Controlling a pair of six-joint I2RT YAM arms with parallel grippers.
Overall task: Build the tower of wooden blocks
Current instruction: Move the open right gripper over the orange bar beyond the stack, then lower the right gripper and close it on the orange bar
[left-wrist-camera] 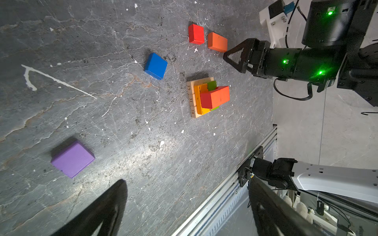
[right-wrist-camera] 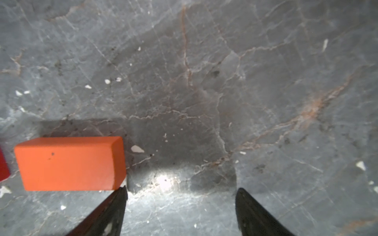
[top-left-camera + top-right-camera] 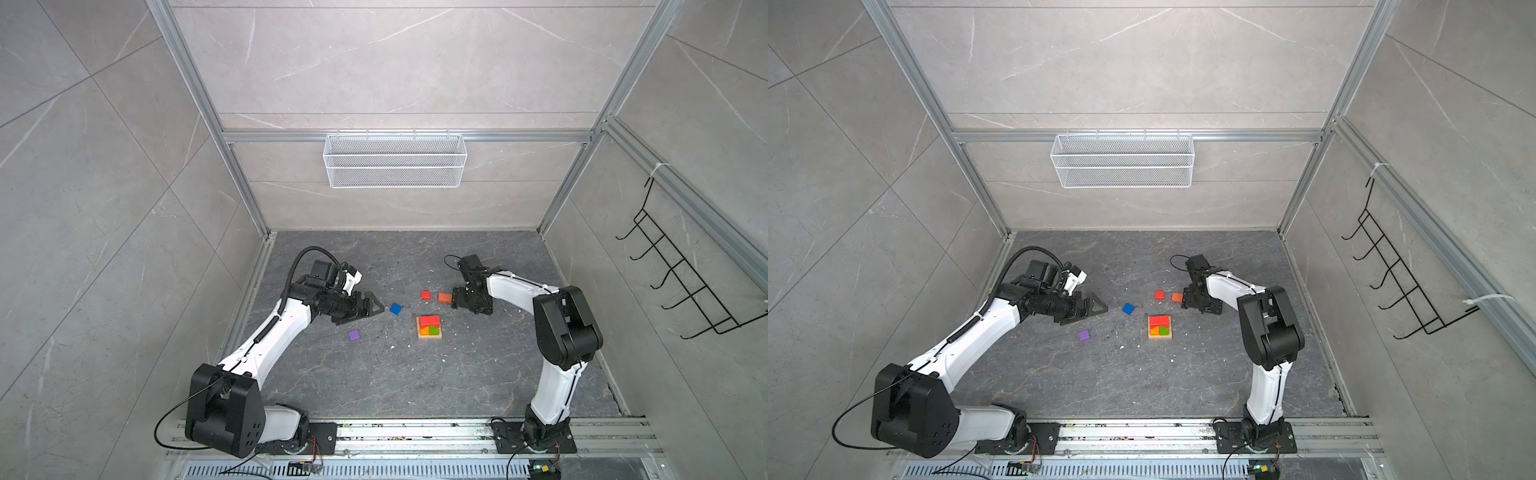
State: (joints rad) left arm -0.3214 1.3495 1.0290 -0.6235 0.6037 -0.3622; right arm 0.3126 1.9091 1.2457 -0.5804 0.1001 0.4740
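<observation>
My right gripper [image 2: 182, 191] hangs low behind the tower [image 3: 429, 328], spread, one tip beside the orange block [image 2: 69, 163]. My left gripper [image 3: 373, 308], spread and empty, faces the tower. Grey slab [image 3: 374, 374], tiled walls [image 3: 395, 62].

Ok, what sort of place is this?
Probably a lab test cell for robot manipulation: an aluminium frame around stone-look panels, a left arm and right arm bolted to a rail, and a wire basket on the back wall.
</observation>
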